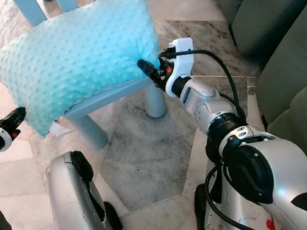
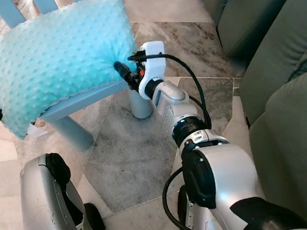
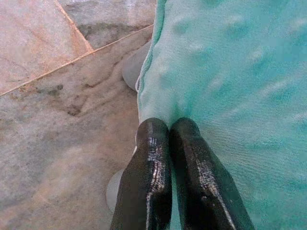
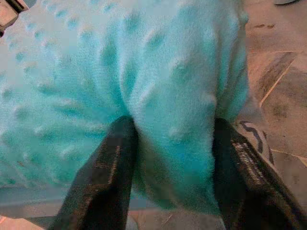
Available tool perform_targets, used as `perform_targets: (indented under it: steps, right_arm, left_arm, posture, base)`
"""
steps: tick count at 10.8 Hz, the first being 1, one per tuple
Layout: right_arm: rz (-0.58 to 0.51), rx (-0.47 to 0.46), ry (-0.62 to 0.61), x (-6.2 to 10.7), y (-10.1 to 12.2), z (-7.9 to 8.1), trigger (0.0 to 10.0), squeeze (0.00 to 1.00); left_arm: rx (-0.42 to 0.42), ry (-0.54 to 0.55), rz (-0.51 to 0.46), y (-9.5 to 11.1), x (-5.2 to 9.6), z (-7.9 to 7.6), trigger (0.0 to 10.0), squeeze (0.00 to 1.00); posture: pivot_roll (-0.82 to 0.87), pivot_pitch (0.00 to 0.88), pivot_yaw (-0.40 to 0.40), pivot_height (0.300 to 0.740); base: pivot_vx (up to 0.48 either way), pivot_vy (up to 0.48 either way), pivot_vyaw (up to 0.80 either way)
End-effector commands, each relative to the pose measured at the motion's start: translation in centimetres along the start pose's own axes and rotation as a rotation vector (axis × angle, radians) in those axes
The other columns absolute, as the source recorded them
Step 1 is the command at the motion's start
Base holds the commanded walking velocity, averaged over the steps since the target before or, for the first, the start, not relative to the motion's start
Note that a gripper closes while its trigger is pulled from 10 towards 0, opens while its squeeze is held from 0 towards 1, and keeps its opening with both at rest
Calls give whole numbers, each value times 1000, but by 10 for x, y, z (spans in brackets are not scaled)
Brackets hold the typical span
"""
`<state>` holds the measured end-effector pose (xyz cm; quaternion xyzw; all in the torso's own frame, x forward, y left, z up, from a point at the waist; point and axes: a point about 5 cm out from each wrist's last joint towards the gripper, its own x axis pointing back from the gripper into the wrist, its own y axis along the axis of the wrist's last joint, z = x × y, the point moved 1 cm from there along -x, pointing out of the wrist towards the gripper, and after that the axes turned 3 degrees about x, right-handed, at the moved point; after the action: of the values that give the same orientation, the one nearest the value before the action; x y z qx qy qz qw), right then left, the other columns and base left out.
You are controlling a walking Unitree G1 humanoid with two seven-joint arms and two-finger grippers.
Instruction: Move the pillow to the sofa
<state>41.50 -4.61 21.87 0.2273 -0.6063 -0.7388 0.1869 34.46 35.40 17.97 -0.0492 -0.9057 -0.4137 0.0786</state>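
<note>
**One pillow, two grippers**

One left gripper (image 1: 19,113) at the left edge has its fingers pressed together against the pillow (image 1: 77,54). The single turquoise dotted pillow lies on one blue stool (image 1: 110,98), upper left. One right gripper (image 1: 143,66) pinches its right end. One grey sofa (image 1: 283,33) stands at right.

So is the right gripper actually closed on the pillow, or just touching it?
Closed on it: in the right wrist view, the right gripper has a bunched fold of the pillow squeezed between its two black fingers.
</note>
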Motion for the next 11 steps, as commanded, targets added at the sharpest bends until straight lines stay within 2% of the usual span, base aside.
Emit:
perform_targets:
  steps: [1,5,6,7,8,9,11]
  right_arm:
    - [57,-13,13,3,-16,2,0,0]
    - [56,-14,24,3,-16,3,0,0]
    - [56,-14,30,4,-17,2,0,0]
    - [52,-12,33,5,-17,1,0,0]
    - [42,-11,34,5,-14,0,0,0]
    - [-4,-16,26,5,-5,-5,0,0]
    - [-58,6,43,6,7,-8,0,0]
  left_arm:
    - [0,49,13,-5,5,12,0,0]
    - [-9,68,-12,-11,-2,8,0,0]
    - [-147,128,-129,-1,-7,3,0,0]
    - [-234,157,-200,6,-7,0,0,0]
    - [-278,151,-233,7,-9,-6,0,0]
    - [-350,110,-323,7,-11,-22,0,0]
    - [-456,77,-473,8,-6,-38,0,0]
  posture:
    - [197,397,-14,344]
    - [191,402,-12,344]
    - [188,403,-12,344]
    - [188,403,-12,344]
    - [180,406,-12,344]
    - [166,403,-14,344]
    - [152,391,-15,344]
  base:
    - [0,0,0]
    - [0,0,0]
    - [0,0,0]
    - [0,0,0]
    - [0,0,0]
    - [0,0,0]
    - [0,0,0]
